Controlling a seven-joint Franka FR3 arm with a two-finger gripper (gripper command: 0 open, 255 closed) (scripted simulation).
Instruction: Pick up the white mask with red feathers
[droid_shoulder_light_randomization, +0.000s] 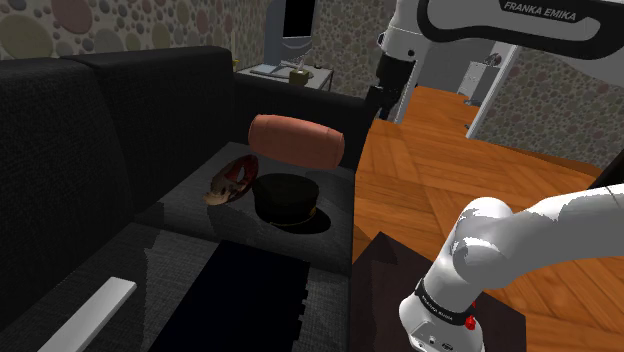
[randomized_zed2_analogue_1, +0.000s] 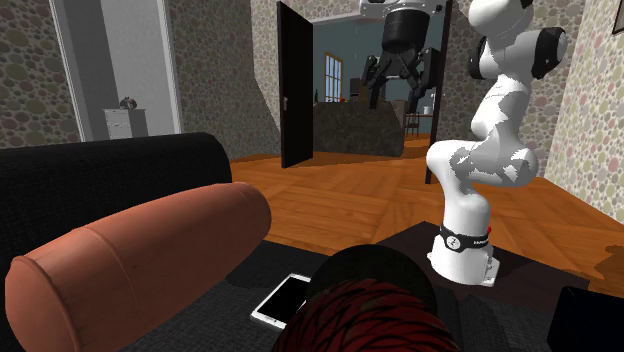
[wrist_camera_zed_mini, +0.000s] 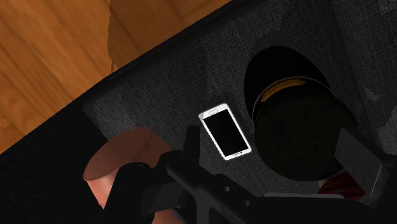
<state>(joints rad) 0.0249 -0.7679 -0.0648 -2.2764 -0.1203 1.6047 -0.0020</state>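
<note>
The mask (droid_shoulder_light_randomization: 231, 182) lies on the black sofa seat (droid_shoulder_light_randomization: 180, 225), a pale face piece ringed with red feathers. It rests against a black cap (droid_shoulder_light_randomization: 285, 198). In the second exterior view its red feathers (randomized_zed2_analogue_1: 365, 320) fill the foreground in front of the cap (randomized_zed2_analogue_1: 385, 268). My gripper (randomized_zed2_analogue_1: 397, 85) hangs high above the sofa's end, open, with nothing between its fingers. In the shoulder view the gripper (droid_shoulder_light_randomization: 380, 100) is well up and to the right of the mask. In the wrist view a red edge of the mask (wrist_camera_zed_mini: 340, 184) peeks out beside one finger (wrist_camera_zed_mini: 359, 159).
A brown cylindrical cushion (droid_shoulder_light_randomization: 297, 140) lies behind the mask and cap. A white-framed phone (wrist_camera_zed_mini: 224, 131) lies between cushion and cap. A pale flat bar (droid_shoulder_light_randomization: 95, 315) sits at the sofa's near end. Wooden floor (droid_shoulder_light_randomization: 450, 170) lies beside the sofa, by the dark stand (droid_shoulder_light_randomization: 385, 255).
</note>
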